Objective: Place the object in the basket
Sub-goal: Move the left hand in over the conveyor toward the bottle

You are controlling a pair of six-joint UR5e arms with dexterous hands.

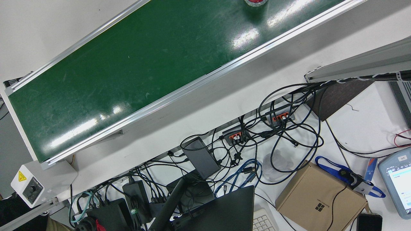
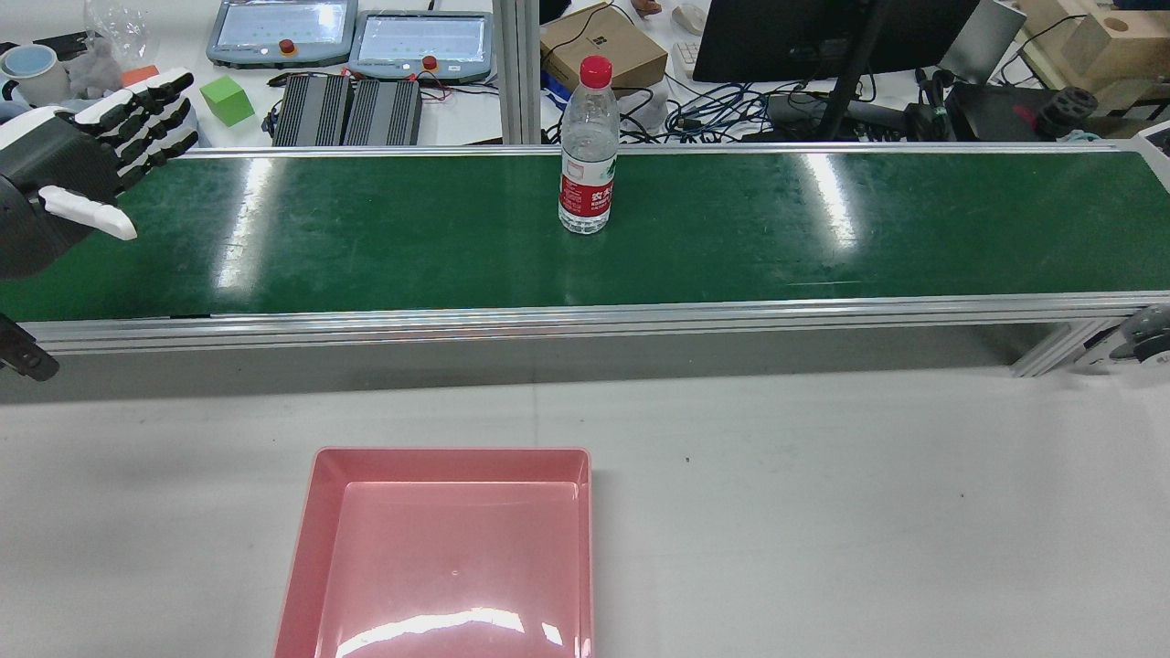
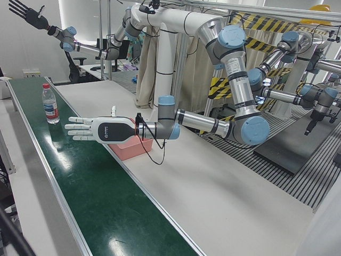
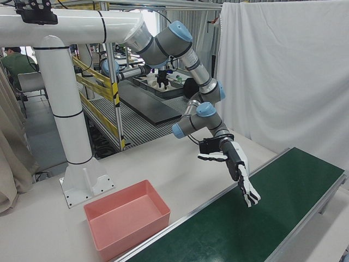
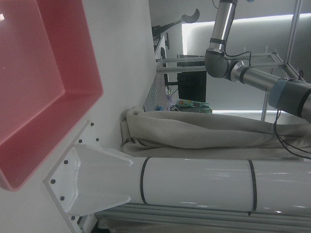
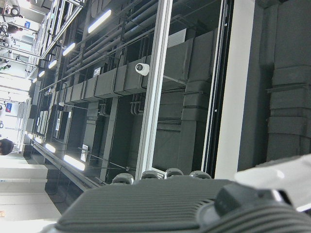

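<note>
A clear water bottle [image 2: 586, 151] with a red cap and red label stands upright mid-belt on the green conveyor [image 2: 384, 238]; it also shows in the left-front view [image 3: 50, 104], and only its base shows in the front view [image 1: 256, 2]. The pink basket [image 2: 448, 548] sits empty on the white table before the belt. My left hand [image 2: 82, 155] is open, fingers stretched flat, above the belt's left end, well apart from the bottle; it also shows in the left-front view [image 3: 98, 129] and the right-front view [image 4: 240, 174]. My right hand [image 3: 24, 13] is raised high in the air, fingers spread, empty.
Aluminium rails [image 2: 585, 315] edge the belt. Behind it lie teach pendants [image 2: 420, 41], a green cube [image 2: 226, 99], a cardboard box [image 2: 603, 41] and cables. The white arm pedestal [image 4: 82, 164] stands behind the basket [image 4: 128, 218].
</note>
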